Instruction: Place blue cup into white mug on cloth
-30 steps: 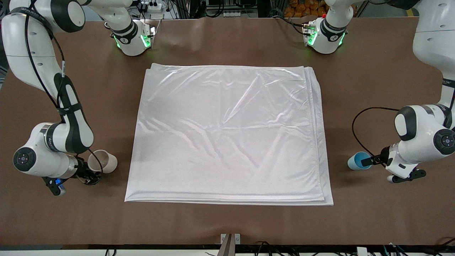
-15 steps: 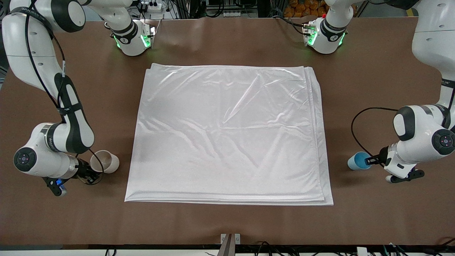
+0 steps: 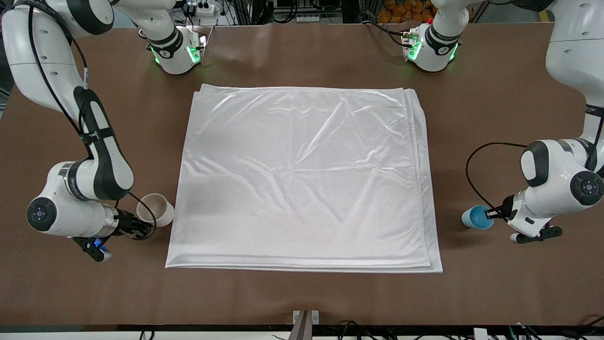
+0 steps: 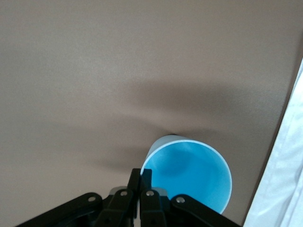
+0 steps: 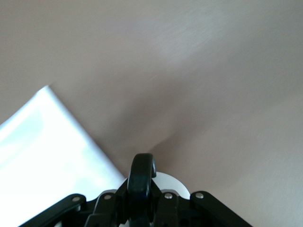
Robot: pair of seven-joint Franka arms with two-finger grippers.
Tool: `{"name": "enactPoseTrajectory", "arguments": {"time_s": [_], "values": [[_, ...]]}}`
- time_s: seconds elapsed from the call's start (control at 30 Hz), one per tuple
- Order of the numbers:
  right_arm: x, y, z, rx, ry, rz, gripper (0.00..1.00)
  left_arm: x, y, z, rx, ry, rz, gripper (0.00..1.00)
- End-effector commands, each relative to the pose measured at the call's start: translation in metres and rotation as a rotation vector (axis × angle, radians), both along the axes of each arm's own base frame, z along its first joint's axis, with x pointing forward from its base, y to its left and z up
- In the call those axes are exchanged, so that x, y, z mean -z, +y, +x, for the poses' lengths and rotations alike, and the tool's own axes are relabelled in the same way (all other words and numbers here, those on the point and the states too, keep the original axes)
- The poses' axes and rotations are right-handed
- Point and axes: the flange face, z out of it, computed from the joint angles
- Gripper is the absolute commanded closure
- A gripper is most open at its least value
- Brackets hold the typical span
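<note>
I see the right gripper point(image 3: 141, 228) pinching the cream mug point(image 3: 156, 209) rim, lower left; the left gripper point(image 3: 493, 213) pinches the tapered blue cup point(image 3: 476, 217) rim; shiny wrinkled cloth point(image 3: 302, 179) centre

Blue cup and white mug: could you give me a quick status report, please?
Left gripper shut on blue cup rim, beside cloth. Right gripper shut on white mug rim, at cloth's edge. Nothing in the way.

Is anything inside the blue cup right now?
Nothing visible: the blue cup shows a bare bright-blue interior, its rim pinched by the left end effector. The innermost bottom is not fully shown.
</note>
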Motion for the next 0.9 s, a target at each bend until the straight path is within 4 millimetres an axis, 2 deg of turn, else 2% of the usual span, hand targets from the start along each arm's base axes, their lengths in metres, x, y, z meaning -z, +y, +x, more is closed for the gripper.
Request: {"name": "enactPoseTrajectory", "arguments": {"time_s": [0.0,0.1,0.23,0.43,0.67,0.87], "values": [[-0.044,0.004,-0.011,-0.040,0.027,0.097,1.00,-0.022,-0.009,-0.001,0.046,-0.024,0.036,1.00],[-0.059,0.010,-0.014,-0.051,0.039,0.151,1.00,-0.046,-0.014,0.000,0.057,-0.054,0.043,1.00],[-0.076,0.019,-0.016,-0.051,0.031,0.215,1.00,-0.085,-0.038,-0.001,0.111,-0.075,0.036,1.00],[-0.080,0.049,-0.017,0.040,0.054,0.214,1.00,-0.138,-0.070,-0.010,0.167,-0.101,0.039,1.00],[-0.081,0.102,-0.020,0.089,0.074,0.198,1.00,-0.189,-0.137,-0.019,0.235,-0.078,0.002,1.00],[-0.082,0.147,-0.025,0.113,0.070,0.191,1.00,-0.215,-0.193,-0.030,0.198,-0.072,-0.031,1.00]]}}
